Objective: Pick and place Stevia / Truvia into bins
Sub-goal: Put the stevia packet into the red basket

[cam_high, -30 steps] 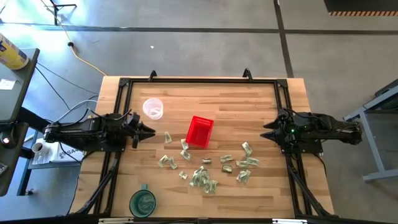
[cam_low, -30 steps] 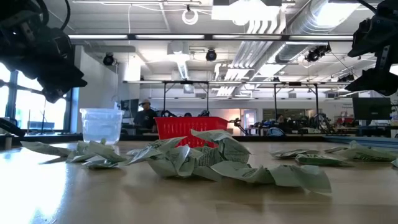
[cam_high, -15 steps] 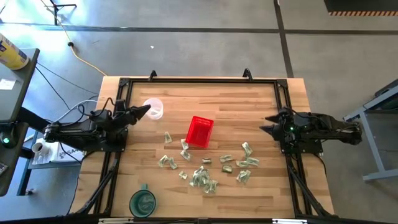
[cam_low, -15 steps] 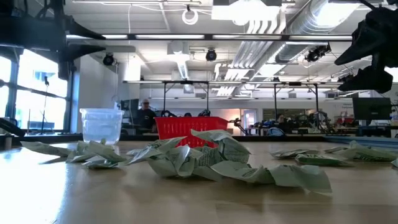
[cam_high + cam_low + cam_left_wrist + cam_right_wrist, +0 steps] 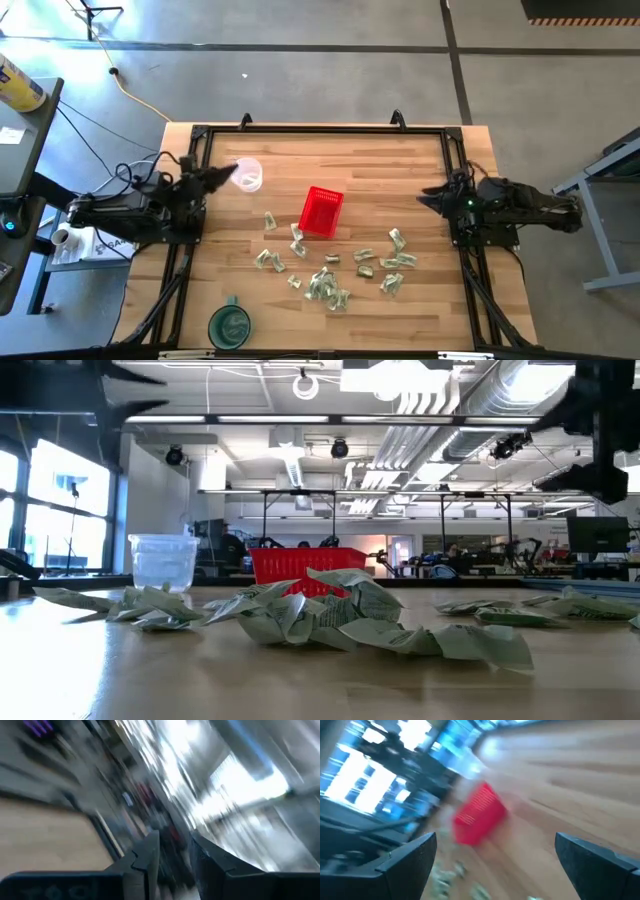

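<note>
I am at the very start: none of the sachets (image 5: 330, 285) looks picked up yet, and I can see none inside the red basket (image 5: 321, 211).

My left gripper (image 5: 228, 172) hangs at my left side of the table, touching nothing. Its fingers are partly open, with a small gap, and they hold nothing. The clear cup (image 5: 246, 174) is just in front of its tips. The red basket is farther ahead of it and off to one side. The sachets lie beside and in front of the basket, well apart from this gripper.

My right gripper (image 5: 428, 198) hangs at the other side, with its fingers wide apart and empty. The red basket (image 5: 479, 814) is straight ahead of it. The closest sachets are near it, a little ahead and to one side.

I think my next move is to lower the right gripper onto one close sachet and pinch it. They are flat and thin, so I must get right down to the wood.

Both wrist pictures are smeared. From the low camera, the crumpled sachets (image 5: 330, 615) hide the lower part of the basket (image 5: 305, 562), and both grippers are cut off at the top.
</note>
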